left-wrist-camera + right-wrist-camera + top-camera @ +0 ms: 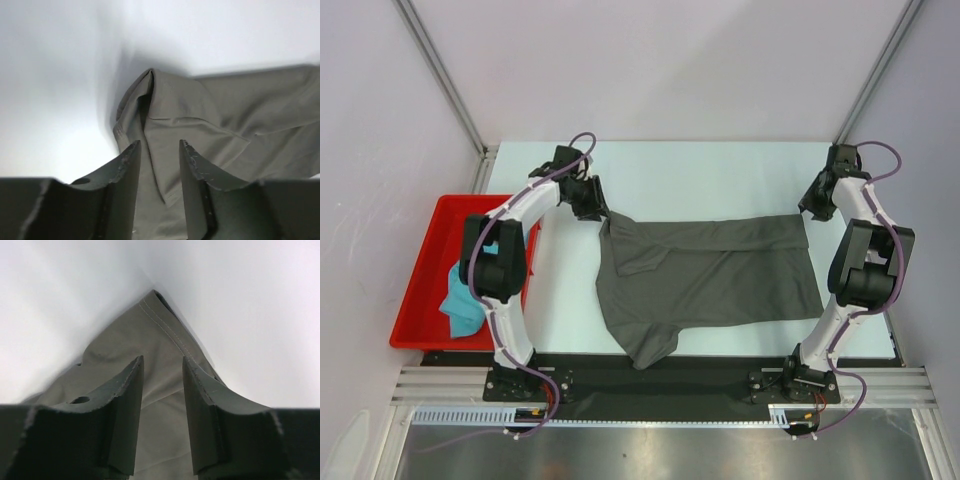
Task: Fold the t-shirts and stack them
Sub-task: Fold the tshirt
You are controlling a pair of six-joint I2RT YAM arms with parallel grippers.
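One t-shirt [710, 275] spread mid-table [720, 165], tray [425, 265] left, second t-shirt [463, 300] seemingly inside it

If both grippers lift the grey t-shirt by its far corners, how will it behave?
Probably floppy: the grey t-shirt already lies creased, its far edge folded over. Its unsupported middle would likely sag between the left gripper and the right gripper. It looks thin, so probably light.

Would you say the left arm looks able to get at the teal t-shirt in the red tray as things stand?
Probably not yet: the left gripper is reaching for a corner of the grey t-shirt. The teal t-shirt lies uncovered in the red tray, beside that arm's base.
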